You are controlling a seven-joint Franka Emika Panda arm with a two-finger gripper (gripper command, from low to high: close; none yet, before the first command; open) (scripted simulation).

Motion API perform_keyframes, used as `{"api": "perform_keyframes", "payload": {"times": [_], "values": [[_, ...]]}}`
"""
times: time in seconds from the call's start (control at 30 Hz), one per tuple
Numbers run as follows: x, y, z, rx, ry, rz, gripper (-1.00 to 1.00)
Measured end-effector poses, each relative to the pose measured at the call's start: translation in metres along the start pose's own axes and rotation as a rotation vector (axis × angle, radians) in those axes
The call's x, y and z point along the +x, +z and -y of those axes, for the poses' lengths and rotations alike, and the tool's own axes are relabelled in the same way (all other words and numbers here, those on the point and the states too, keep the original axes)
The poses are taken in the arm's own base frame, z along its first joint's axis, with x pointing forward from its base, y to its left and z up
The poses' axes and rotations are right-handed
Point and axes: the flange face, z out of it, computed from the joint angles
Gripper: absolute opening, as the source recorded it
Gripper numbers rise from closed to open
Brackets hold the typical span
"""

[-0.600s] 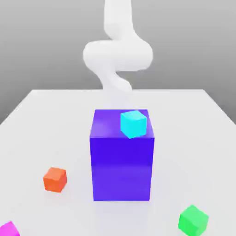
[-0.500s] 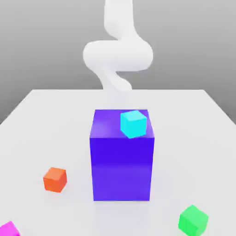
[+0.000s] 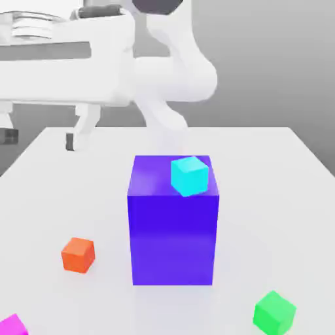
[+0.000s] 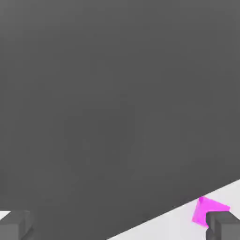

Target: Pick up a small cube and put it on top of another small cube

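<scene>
My workspace is a simulated test bench, not a lived-in room. I stand at a plain white table (image 3: 275, 163) set against a flat, featureless grey backdrop. Its furnishings are untextured coloured blocks: a large purple block (image 3: 173, 229) at the table's centre, a cyan cube (image 3: 190, 175) resting on its top face, an orange cube (image 3: 78, 254) beside it toward the exterior view's left, a green cube (image 3: 275, 313) nearer the camera toward the right, and a magenta cube (image 3: 12, 325) at the near-left corner.

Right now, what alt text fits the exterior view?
A tall purple block stands mid-table with a cyan cube on top. Orange, green and magenta cubes lie around it; the white arm reaches across above.
</scene>
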Motion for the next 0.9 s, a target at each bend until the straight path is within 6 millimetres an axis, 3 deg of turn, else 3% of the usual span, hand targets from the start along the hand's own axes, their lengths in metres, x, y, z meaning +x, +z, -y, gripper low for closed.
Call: {"api": "perform_keyframes", "payload": {"times": [0.2, 0.37, 0.47, 0.57, 0.6, 0.8, 0.9], "values": [[0.033, 0.104, -0.034, -0.128, 0.13, 0.051, 0.0], [0.051, 0.189, -0.078, -0.235, 0.239, 0.092, 0.0], [0.057, 0.237, -0.109, -0.292, 0.297, 0.113, 0.0], [0.052, 0.283, -0.125, -0.304, 0.309, 0.117, 0.0], [0.05, 0.295, -0.13, -0.304, 0.31, 0.117, -1.0], [0.048, 0.301, -0.132, -0.304, 0.31, 0.117, -1.0], [0.053, 0.276, -0.124, -0.304, 0.311, 0.117, -1.0]]}}
